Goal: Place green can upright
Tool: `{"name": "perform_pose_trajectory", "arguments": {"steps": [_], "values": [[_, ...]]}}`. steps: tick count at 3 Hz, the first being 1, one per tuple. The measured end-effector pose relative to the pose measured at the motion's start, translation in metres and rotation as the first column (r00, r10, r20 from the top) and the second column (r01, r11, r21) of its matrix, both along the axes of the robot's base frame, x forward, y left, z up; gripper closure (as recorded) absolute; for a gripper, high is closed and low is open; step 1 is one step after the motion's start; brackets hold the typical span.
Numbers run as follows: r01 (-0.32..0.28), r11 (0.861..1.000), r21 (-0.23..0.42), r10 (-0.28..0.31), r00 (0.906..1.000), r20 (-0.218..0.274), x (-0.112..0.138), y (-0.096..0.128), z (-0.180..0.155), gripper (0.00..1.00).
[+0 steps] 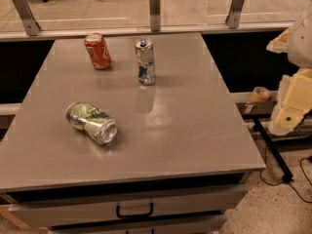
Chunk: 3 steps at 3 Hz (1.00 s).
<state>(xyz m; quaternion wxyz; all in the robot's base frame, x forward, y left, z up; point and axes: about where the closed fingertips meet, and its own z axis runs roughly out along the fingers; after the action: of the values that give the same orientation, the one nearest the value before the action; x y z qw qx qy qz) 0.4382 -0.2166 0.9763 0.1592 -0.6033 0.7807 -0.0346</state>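
Note:
The green can (pixel 91 123) lies on its side on the grey table (pixel 185 130), in the front left part. Its sides are green and white, and one shiny silver end faces front right. My gripper (pixel 285 120) is the cream-coloured piece at the right edge of the view. It hangs beyond the table's right side and well away from the can. It holds nothing that I can see.
A red soda can (pixel 98 51) stands at the table's back left. A slim silver-and-blue can (pixel 145 61) stands to its right. A glass railing (pixel 155 9) runs behind the table. A tape roll (pixel 262 93) lies on a ledge at the right. Drawers (pixel 134 209) sit below the front edge.

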Motion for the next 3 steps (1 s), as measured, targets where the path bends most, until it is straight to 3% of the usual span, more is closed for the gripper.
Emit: {"name": "perform_pose_trajectory", "arguments": {"steps": [1,2,3], "values": [[0.000,1.000,0.000,0.000,1.0000,0.000,0.000,0.000,0.000,0.00],[0.053,0.998,0.019,-0.053,0.9980,-0.034,0.003,0.014,-0.004,0.00],[0.120,0.992,0.033,-0.117,0.9893,-0.087,0.020,0.056,-0.028,0.00]]}}
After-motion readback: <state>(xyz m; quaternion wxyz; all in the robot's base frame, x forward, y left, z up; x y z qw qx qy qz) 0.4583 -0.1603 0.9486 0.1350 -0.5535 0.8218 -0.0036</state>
